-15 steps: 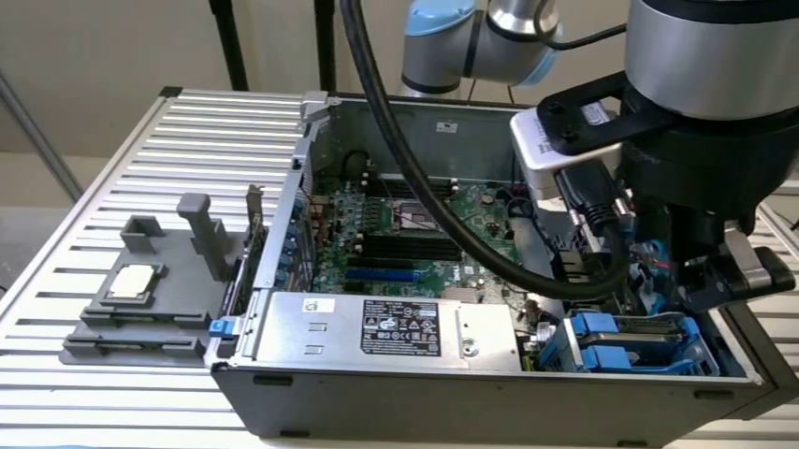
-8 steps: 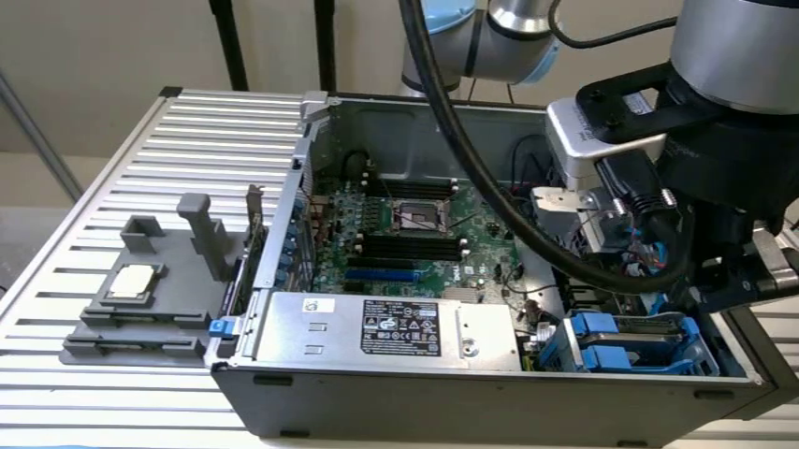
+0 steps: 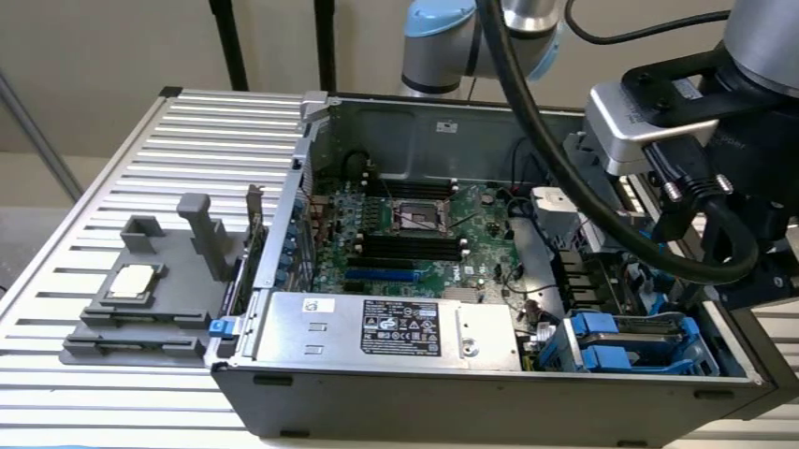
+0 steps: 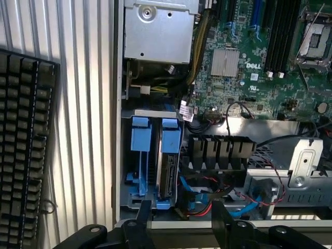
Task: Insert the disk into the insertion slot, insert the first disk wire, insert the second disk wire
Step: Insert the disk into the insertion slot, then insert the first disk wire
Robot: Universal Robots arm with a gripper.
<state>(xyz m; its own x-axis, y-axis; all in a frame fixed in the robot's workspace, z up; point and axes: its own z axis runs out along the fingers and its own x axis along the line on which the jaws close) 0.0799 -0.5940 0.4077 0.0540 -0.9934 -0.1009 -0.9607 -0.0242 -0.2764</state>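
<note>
The insertion slot is a grey metal cage with blue rails at the case's corner, seen in the exterior view at the near right. The disk stands edge-on inside one bay, its blue frame tab level with the empty neighbouring rail. Loose blue and red disk wires lie just beside the disk's connector end. My gripper hovers over this end of the cage, open, with one black finger by the cage and the other over the wires. Nothing is between them.
The arm's wrist and its thick black cables hang over the case's right side. A silver power supply with a black label fills the near wall. A motherboard lies behind it. A black keyboard and a grey fixture sit outside.
</note>
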